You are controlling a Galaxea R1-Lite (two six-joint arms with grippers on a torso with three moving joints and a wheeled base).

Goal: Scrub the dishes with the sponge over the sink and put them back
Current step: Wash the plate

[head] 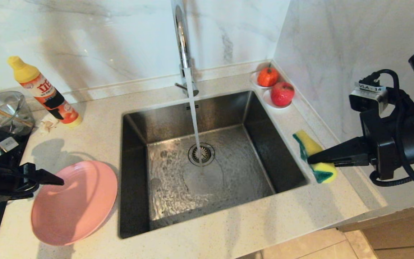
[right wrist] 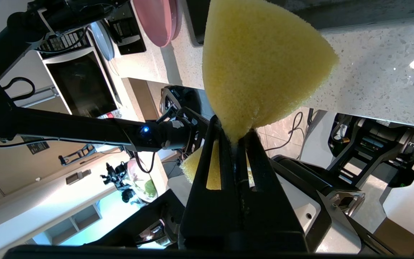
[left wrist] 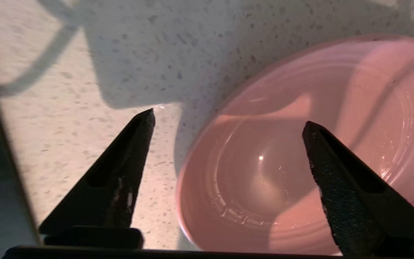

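While water runs from the tap [head: 183, 43] into the sink [head: 228, 111], my left end effector [left wrist: 228, 122] spreads apart over the pink plate [head: 74, 203] on the speckled surface [head: 95, 136]; my right end effector [head: 309, 160] clamps the sponge [head: 313, 154] beside marble walls [head: 336, 46].

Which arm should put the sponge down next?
Right. The right gripper is shut on the sponge beside the sink; the left gripper is open over the pink plate.

Pink plate [head: 74, 203] flat beside wet sink [head: 207, 162]
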